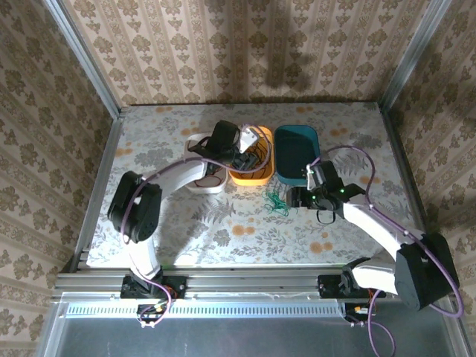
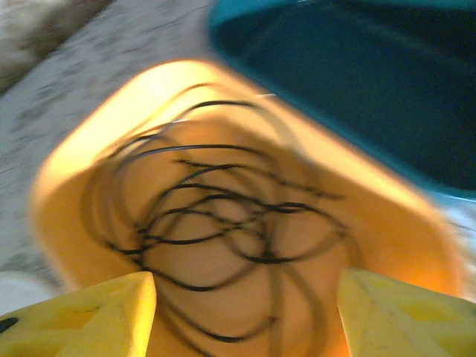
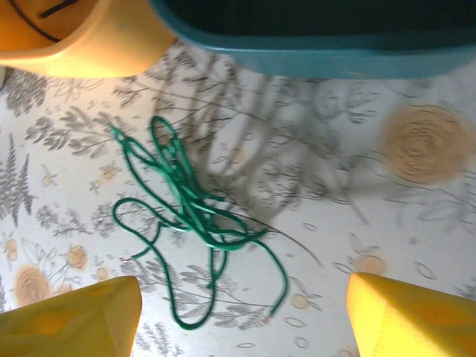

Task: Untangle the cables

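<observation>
The left claw (image 2: 245, 288) hangs wide open and empty over the orange bin (image 2: 71, 160). The black cables (image 2: 223, 223) lie in loose, overlapping loops on the bin's floor, straight ahead of this claw and between the lines of its two fingers. The left wrist view is smeared, so the exact crossings cannot be read.

The right claw (image 3: 244, 286) is also spread open with nothing in it, above the tabletop (image 3: 372, 223). The green cable (image 3: 190, 212) sits in a small tangle just ahead of it, a little toward its left finger. It lies apart from the orange bin and from the teal bin (image 3: 312, 52) farther ahead.

On the left, the likeliest trouble is a blind pinch. The black loops cross so often that closing here would probably catch several strands at once. The whole bundle would then lift and its crossings pull tighter. The bin walls also stand close outside both fingers, so a descent slightly off line could strike the rim and shove or tip the bin.

On the right, the wire is very thin and flat against the tabletop.
- **Missed grip:** the fingers may close above it and come up empty, or press down and scrape the surface.
- **Dragged tangle:** the tangle sits off centre, so the left finger could land on the strands and drag them instead of straddling them.
- **Tighter knot:** pulling a middle loop rather than the free end at the far left would likely cinch the knot.
</observation>
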Robot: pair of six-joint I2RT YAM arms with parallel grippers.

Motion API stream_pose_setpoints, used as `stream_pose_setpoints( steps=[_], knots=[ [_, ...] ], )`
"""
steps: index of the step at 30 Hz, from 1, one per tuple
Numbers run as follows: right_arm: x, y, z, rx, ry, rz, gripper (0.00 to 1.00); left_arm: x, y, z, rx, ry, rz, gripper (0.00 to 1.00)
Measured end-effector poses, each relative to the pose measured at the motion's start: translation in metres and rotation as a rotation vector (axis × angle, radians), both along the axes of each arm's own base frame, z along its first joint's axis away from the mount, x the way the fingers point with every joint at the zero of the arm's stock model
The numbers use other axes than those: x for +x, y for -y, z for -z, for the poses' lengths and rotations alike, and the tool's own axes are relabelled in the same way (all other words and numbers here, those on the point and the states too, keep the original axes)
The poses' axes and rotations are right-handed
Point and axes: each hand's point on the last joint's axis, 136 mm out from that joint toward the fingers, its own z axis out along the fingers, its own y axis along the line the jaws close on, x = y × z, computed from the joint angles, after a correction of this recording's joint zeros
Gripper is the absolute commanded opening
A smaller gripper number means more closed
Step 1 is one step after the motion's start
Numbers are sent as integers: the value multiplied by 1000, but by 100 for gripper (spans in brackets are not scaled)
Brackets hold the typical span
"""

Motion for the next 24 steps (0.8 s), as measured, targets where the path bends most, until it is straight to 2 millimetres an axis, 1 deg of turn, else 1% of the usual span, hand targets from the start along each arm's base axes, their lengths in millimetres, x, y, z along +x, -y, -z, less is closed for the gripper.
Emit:
stream_pose_setpoints(
  steps=[2, 4, 6, 9, 12, 16, 20, 23, 24],
  knots=[
    [1, -7, 6, -4, -26, -32, 73, -27, 10, -2, -30, -38, 90, 64],
    [1, -11, 14, -7, -65, -53, 73, -50, 19, 3, -46, -75, 162, 64],
    [0, -14, 23, -13, -110, -68, 72, -69, 26, 15, -39, -112, 215, 63],
    [-3, -15, 35, -23, -167, -76, 70, -89, 37, 26, -22, -138, 267, 63],
    [-11, -12, 45, -40, -218, -73, 62, -100, 49, 37, -7, -144, 307, 62],
    [-16, -10, 51, -50, -253, -69, 50, -107, 60, 57, 28, -159, 338, 60],
    [-18, -8, 53, -52, -262, -62, 38, -107, 69, 72, 45, -158, 345, 58],
    [-18, -4, 56, -52, -272, -48, 35, -103, 77, 77, 39, -149, 350, 57],
    [-17, -2, 57, -51, -277, -42, 32, -101, 80, 77, 35, -144, 351, 57]
  ],
)
